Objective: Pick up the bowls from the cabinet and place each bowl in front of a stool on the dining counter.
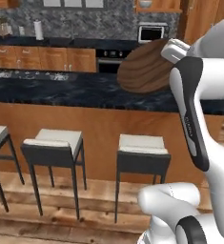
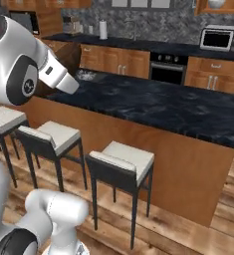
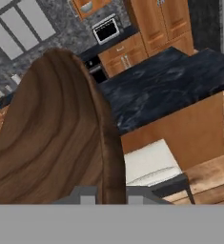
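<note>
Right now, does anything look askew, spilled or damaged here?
One thing: the dark wooden bowl is tipped nearly on edge in the gripper, held by its rim above the dining counter rather than level. Nothing is spilled or broken. The stools stand straight along the counter front.

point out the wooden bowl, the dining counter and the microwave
wooden bowl [image 1: 144,69], left base view, middle of its grained underside
dining counter [image 2: 158,107], right base view, bare black top
microwave [image 2: 219,39], right base view, its dark door
</note>
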Motion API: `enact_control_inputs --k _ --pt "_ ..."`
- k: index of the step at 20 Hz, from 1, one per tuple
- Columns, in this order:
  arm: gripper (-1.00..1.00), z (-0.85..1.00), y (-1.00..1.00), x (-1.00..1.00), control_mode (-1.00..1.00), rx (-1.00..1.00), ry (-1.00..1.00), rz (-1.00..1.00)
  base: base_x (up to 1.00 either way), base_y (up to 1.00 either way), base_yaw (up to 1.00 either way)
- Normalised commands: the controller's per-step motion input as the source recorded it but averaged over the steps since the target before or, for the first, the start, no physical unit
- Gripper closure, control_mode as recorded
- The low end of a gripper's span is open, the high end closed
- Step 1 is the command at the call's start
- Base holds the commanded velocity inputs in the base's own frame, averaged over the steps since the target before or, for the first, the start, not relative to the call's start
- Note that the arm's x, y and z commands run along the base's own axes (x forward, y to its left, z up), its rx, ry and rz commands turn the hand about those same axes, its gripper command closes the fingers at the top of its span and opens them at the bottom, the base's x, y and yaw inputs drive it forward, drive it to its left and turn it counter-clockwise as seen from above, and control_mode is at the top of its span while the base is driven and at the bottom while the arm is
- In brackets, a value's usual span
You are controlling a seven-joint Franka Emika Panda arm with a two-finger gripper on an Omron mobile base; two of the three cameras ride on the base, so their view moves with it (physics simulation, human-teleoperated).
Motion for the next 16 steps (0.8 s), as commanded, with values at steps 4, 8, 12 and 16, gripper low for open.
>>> enact_control_inputs --k 4,8,12,16 --pt "1.0 0.0 0.0 0.0 1.0 0.0 0.0 0.0 0.23 0.25 -0.54" --pt "1.0 0.0 0.0 0.0 1.0 0.0 0.0 0.0 0.14 0.03 -0.5" --pt "1.0 0.0 0.0 0.0 1.0 0.0 0.0 0.0 0.27 0.06 -0.41" --pt "1.0 0.0 0.0 0.0 1.0 0.0 0.0 0.0 0.67 0.51 -0.2"
